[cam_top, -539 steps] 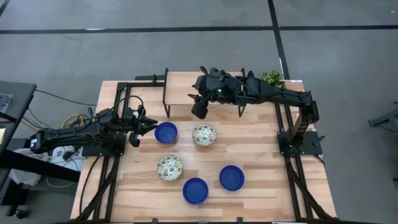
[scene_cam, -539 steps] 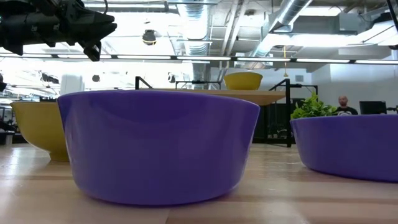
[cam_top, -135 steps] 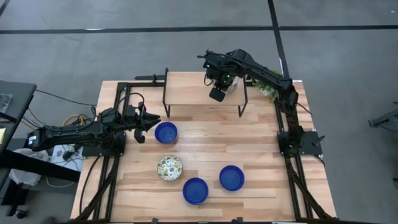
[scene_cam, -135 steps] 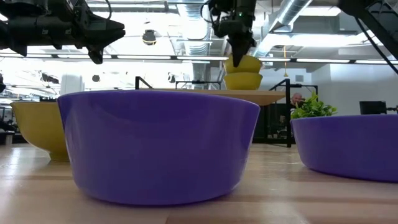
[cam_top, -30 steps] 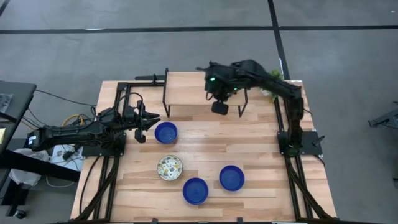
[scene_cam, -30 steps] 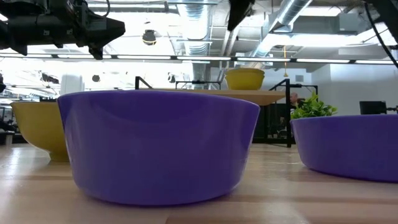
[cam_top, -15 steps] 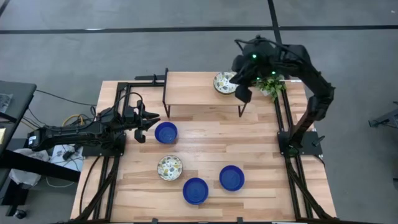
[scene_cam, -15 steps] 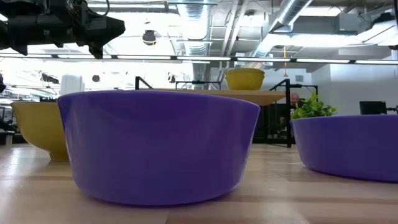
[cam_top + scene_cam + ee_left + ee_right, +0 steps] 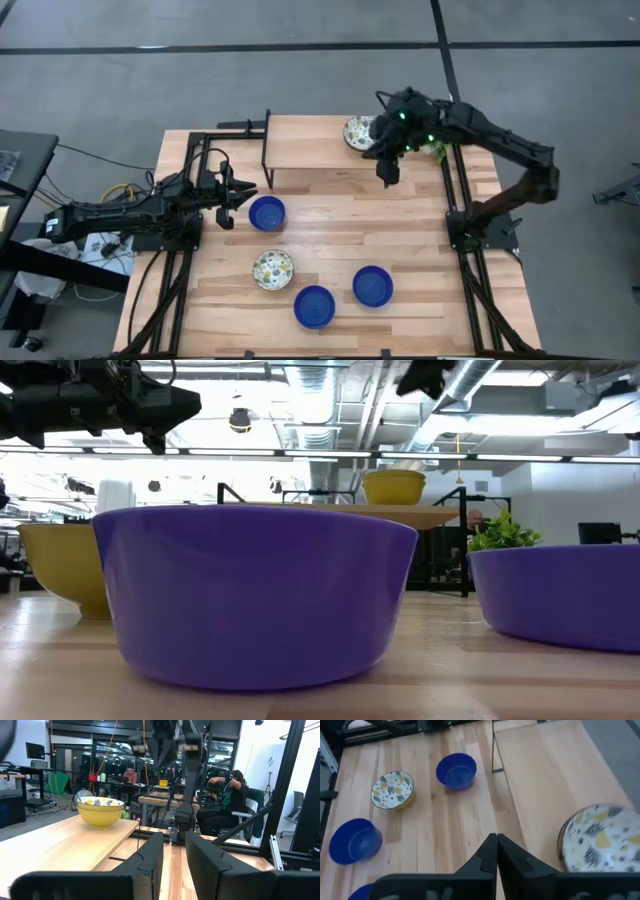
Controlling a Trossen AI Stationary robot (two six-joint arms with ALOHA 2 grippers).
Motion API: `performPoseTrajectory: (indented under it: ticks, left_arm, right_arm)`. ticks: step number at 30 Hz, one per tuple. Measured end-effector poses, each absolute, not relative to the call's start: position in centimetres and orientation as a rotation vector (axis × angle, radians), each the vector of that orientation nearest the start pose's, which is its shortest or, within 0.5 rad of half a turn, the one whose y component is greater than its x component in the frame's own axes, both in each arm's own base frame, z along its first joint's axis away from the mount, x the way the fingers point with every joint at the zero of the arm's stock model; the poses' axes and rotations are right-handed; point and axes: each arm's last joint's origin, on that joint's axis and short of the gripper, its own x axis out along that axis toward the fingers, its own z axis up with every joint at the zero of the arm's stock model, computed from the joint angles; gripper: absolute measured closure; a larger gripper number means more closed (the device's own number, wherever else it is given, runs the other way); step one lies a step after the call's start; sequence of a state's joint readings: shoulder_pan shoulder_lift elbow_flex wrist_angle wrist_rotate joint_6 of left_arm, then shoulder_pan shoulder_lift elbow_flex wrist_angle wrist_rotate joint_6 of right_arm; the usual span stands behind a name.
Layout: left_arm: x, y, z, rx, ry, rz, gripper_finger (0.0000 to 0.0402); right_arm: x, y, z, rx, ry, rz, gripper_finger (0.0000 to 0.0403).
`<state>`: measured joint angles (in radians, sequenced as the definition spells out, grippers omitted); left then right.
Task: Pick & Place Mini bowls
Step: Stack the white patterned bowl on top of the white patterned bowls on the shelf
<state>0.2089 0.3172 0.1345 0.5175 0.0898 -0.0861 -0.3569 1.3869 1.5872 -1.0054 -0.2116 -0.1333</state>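
Note:
Two patterned mini bowls stand nested in a stack on the raised wooden shelf (image 9: 320, 148) at the far side; their outsides are yellow (image 9: 100, 811). On the table stand another patterned bowl (image 9: 272, 268) and three blue bowls (image 9: 267, 213) (image 9: 315, 306) (image 9: 372, 286). My right gripper (image 9: 388, 178) hangs shut by the bowls, over the right part of the shelf's front, with nothing in it (image 9: 496, 845). My left gripper (image 9: 240, 192) waits open just left of the nearest blue bowl, its fingers (image 9: 150, 857) apart with nothing between them.
The shelf stands on thin black legs (image 9: 266, 165) over the table's far part. A green plant (image 9: 436, 148) sits at the far right corner beside my right arm. Black frame rails (image 9: 455, 215) run along both side edges. People sit in the room beyond the table (image 9: 227, 795).
My right gripper has left the shelf's front edge, swung up and toward the table's right edge, then come down a little over the right part of the shelf's front. The patterned bowls stay on the shelf, still partly covered by the arm.

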Motion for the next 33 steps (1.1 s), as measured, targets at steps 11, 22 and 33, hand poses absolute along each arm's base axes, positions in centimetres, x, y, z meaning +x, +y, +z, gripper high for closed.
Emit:
performPoseTrajectory:
  ticks: [11,22,33]
  left_arm:
    - [11.0,2.1,23.2,-0.035,-0.336,0.104,0.0320]
    - [11.0,2.1,23.2,-0.036,-0.336,0.104,0.0320]
    - [11.0,2.1,23.2,-0.058,-0.338,0.100,0.0320]
  right_arm:
    - [17.9,-7.1,35.6,0.179,0.510,-0.056,0.0403]
    - [11.1,-4.5,33.5,0.266,0.229,-0.165,0.0403]
    - [8.1,-2.6,28.4,0.318,0.053,-0.224,0.0403]
